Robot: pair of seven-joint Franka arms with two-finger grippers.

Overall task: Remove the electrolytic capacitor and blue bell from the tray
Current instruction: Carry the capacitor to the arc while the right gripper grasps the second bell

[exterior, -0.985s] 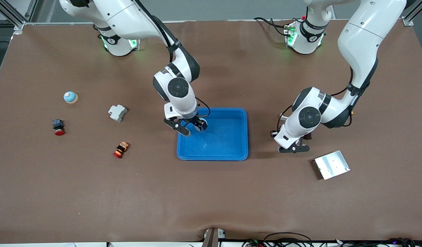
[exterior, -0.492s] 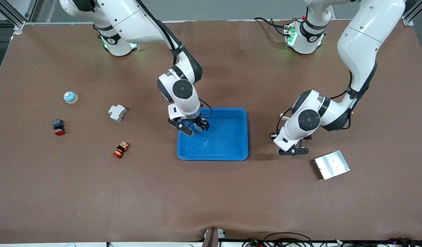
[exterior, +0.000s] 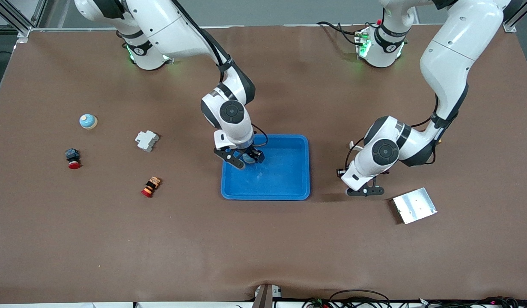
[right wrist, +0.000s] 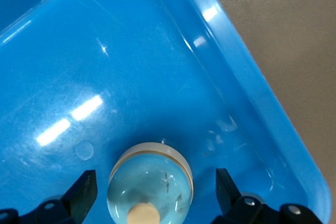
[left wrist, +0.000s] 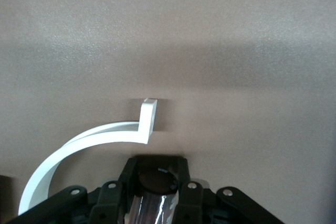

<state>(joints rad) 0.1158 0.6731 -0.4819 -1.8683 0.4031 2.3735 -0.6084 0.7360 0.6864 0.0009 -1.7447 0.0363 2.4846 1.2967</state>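
Note:
A light-blue domed bell (right wrist: 150,190) with a cream button rests on the floor of the blue tray (exterior: 289,175). My right gripper (exterior: 245,159) stands open low in the tray, one finger on each side of the bell (exterior: 248,157), with a gap on both sides. My left gripper (exterior: 365,191) hangs just above the brown table between the tray and a metal plate. It is shut on the capacitor (left wrist: 152,208), a silvery cylinder with a dark end, clamped between its black fingers (left wrist: 185,184).
A second light-blue bell (exterior: 88,121), a white breaker (exterior: 146,140), a black switch with a red cap (exterior: 72,158) and an orange-and-red piece (exterior: 151,186) lie toward the right arm's end. The metal plate (exterior: 414,205) lies beside the left gripper. A white curved strip (left wrist: 105,137) shows under the left wrist.
My right gripper has shifted slightly farther into the tray, fingers still apart. My left gripper has sunk a little toward the table with the capacitor in it.

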